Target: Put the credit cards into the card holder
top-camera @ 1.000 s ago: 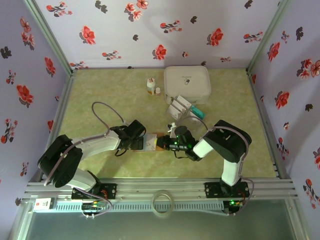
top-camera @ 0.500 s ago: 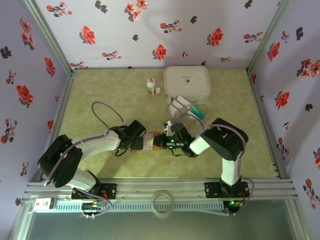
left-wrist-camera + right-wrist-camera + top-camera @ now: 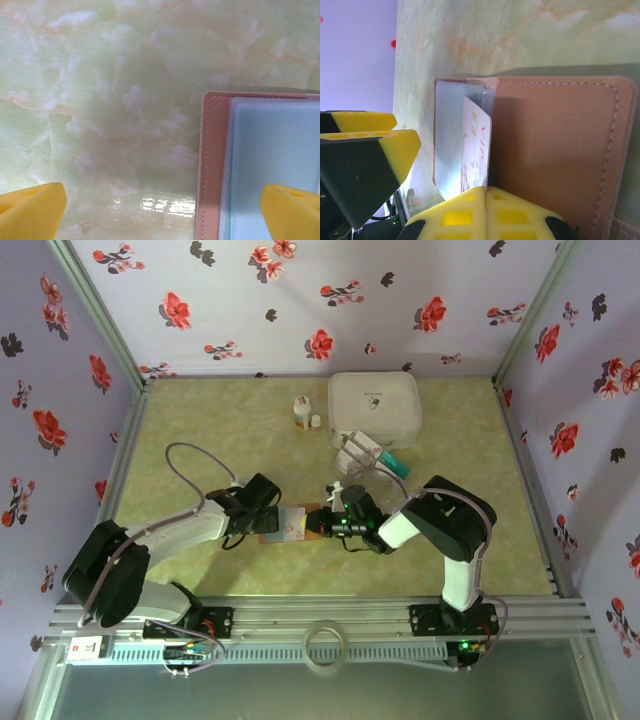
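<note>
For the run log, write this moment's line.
left gripper: open | right gripper: shut on credit card | credit card: partway in card holder

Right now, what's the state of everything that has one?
left gripper: open, empty.
right gripper: shut on white card.
card holder: open, inner face showing.
white card: pinched, resting against card holder's inner face.
white box: closed.
small cartons: loose pile by white box.
bottles: upright.
</note>
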Robot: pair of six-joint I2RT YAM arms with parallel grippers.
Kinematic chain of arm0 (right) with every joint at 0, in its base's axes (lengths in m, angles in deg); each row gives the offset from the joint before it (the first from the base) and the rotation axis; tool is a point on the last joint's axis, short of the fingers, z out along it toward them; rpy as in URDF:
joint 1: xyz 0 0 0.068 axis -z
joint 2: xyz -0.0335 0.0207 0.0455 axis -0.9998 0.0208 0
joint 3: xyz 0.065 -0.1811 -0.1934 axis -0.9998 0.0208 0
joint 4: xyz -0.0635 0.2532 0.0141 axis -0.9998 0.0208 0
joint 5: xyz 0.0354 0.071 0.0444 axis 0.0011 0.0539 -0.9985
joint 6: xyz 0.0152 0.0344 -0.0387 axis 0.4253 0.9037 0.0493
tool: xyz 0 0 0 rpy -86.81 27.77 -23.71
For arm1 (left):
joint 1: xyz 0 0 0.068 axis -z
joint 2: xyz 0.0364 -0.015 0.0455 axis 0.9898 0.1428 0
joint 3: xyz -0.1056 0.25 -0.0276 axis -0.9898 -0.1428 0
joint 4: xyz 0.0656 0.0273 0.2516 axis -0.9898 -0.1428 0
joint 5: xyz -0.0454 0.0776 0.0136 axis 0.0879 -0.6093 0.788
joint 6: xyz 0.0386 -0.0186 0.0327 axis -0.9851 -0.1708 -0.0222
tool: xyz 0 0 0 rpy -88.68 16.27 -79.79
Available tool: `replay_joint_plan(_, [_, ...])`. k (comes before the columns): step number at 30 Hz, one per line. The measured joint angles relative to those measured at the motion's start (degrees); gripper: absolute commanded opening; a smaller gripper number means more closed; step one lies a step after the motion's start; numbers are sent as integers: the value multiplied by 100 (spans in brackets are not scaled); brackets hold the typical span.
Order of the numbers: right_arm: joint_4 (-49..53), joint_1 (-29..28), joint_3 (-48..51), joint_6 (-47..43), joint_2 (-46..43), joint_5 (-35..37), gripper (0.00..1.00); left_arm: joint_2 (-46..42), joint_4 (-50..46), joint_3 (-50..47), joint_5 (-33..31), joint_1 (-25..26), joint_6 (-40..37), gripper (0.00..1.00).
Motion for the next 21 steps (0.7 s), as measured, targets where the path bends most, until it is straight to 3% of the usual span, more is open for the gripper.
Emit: replay_joint_plan(21, [579,74,-280,-433,-2,-302,2,186,116,-313,24,-203,-4,100])
